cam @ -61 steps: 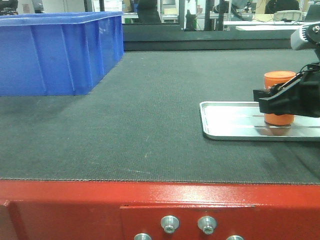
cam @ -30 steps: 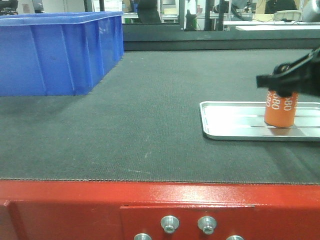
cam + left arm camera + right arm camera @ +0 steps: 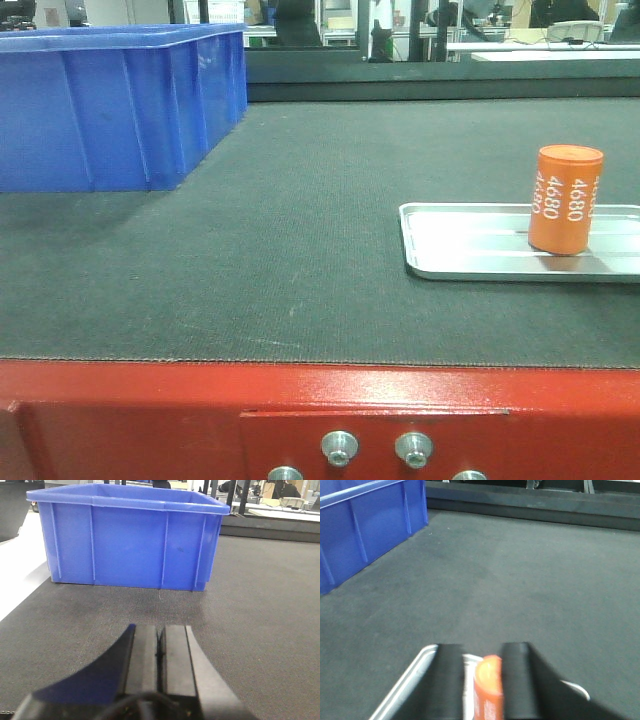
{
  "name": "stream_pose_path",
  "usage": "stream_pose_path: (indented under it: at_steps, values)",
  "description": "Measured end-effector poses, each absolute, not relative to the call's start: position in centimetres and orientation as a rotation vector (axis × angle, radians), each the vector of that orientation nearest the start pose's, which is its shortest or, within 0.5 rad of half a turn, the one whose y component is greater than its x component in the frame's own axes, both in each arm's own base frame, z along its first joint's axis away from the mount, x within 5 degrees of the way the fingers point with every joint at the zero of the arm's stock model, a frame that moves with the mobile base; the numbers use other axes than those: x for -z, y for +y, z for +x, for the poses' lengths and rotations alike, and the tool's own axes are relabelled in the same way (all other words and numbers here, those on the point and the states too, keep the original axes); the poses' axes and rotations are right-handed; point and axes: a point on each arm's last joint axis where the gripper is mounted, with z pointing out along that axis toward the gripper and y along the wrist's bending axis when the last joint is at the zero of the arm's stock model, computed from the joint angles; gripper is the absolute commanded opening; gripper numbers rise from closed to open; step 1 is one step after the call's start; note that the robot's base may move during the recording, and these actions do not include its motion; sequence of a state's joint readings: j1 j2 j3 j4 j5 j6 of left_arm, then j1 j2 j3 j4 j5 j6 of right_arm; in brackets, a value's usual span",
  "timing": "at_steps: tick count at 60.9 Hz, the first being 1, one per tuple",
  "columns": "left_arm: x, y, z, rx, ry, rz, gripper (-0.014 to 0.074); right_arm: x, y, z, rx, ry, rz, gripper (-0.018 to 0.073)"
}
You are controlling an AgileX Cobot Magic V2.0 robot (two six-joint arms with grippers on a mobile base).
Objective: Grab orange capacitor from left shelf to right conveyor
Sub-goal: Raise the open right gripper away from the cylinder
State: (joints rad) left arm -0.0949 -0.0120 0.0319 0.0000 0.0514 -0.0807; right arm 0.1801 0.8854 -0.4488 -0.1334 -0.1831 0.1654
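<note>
left gripper [image 3: 159,650]: fingers pressed together | right gripper [image 3: 482,680]: fingers parted, pointing forward

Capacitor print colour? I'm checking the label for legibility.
White "4680" lettering on the orange capacitor, standing on the silver tray; clearest in the exterior front-facing view.

- Even, bright overhead light in my front view; a soft shadow lies on the belt [image 3: 300,250] beside the blue bin [image 3: 120,105].
- White glare washes out the silver tray [image 3: 470,240]; a sheen runs along the red frame [image 3: 150,400].
- Right wrist view is blurred; orange capacitor [image 3: 487,685] and right pincer [image 3: 482,680] out of focus.
- Left wrist view sharper; left pincer [image 3: 160,655] dark and soft close up.
</note>
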Motion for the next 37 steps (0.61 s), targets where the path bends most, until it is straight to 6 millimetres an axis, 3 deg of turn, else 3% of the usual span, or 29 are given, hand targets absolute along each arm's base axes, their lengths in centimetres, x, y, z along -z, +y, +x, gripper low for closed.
stream_pose_path:
  at_steps: [2,19,37]
  values:
    - [-19.8,-0.5,5.7,0.139,1.556,0.011,-0.0105,-28.8,3.4,17.5,-0.176,1.743,-0.142,0.0031]
    - [-19.8,-0.5,5.7,0.139,1.556,0.011,-0.0105,-30.3,2.3,12.9,-0.148,1.750,-0.119,0.0049]
    - [-19.8,-0.5,5.7,0.139,1.556,0.011,-0.0105,-30.4,2.1,12.3,-0.146,1.746,-0.115,0.0049]
